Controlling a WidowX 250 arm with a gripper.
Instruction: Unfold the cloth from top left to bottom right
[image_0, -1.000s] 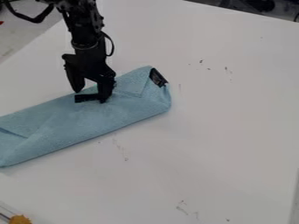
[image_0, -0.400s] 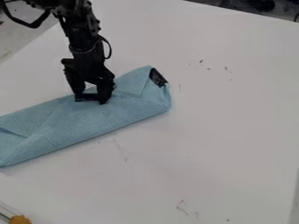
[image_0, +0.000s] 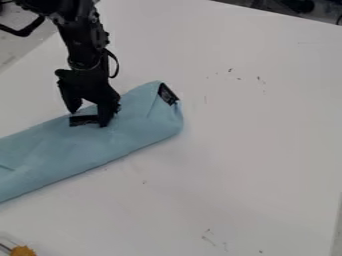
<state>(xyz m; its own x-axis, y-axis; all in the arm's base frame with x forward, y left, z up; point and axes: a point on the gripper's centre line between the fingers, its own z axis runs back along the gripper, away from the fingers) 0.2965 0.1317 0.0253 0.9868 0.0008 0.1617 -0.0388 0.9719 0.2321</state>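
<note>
Since it looks soft and light, the blue cloth (image_0: 73, 147), folded at nine o'clock on the counter (image_0: 240, 160), would best be taken by a loose upper layer near its dark tag (image_0: 167, 94), at its two o'clock end. The claw (image_0: 88, 118) stands part-open on it; whether it pinches any, I cannot tell. An orange object (image_0: 23, 251) sits toward half past seven.

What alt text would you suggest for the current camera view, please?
A black robot gripper is down at a folded light-blue cloth lying slantwise on a white table. A black tag marks the cloth's upper-right end.
</note>
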